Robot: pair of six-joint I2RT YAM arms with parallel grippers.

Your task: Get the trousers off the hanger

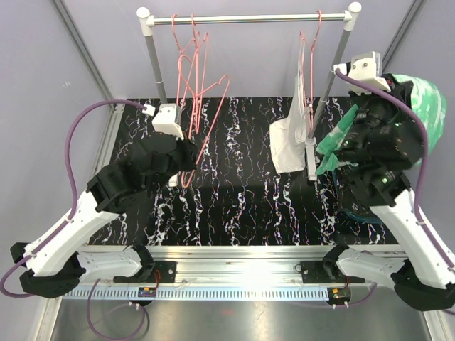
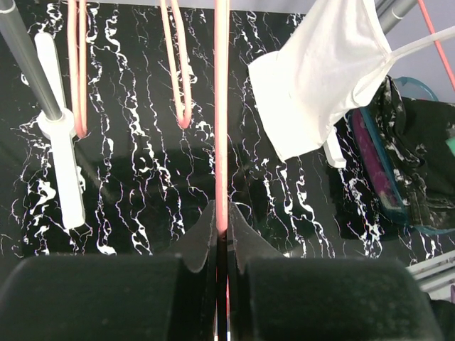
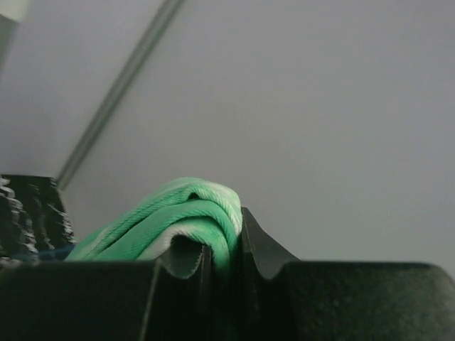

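**Green pair off the hanger, 1 white garment left on the rack**

From my station the job looked mostly done. The right claw (image 3: 226, 245) was closed tight on a fold of the green pair (image 1: 425, 103), the cloth bunched between both fingers. Nothing tied that pair to a hanger. It sat at the right of the table, near the rack's right post (image 1: 334, 67), hanging from the right claw beneath the arm.

In the left wrist view a magenta pair (image 2: 366, 145) and a black pair (image 2: 416, 149) lay in a teal bin (image 2: 421, 87) at the table's right. I judged 2 pairs put away and the 3rd in hand.

The left claw (image 2: 222, 227) was clamped shut on the wire of a bare pink hanger (image 2: 222, 106), below the rail (image 1: 249, 19), with other bare hangers beside it.

What was left, by my reading, was to drop the green pair into the bin. 1 white garment (image 2: 323, 78) hung on a hanger by the right post. I could not tell whether it was trousers, so it might have meant more work.

In the top view the green pair's long axis ran from a loose end, low and left by the post, up and right toward the table's far right corner. It was too crumpled for me to tell the waist end from the leg ends.
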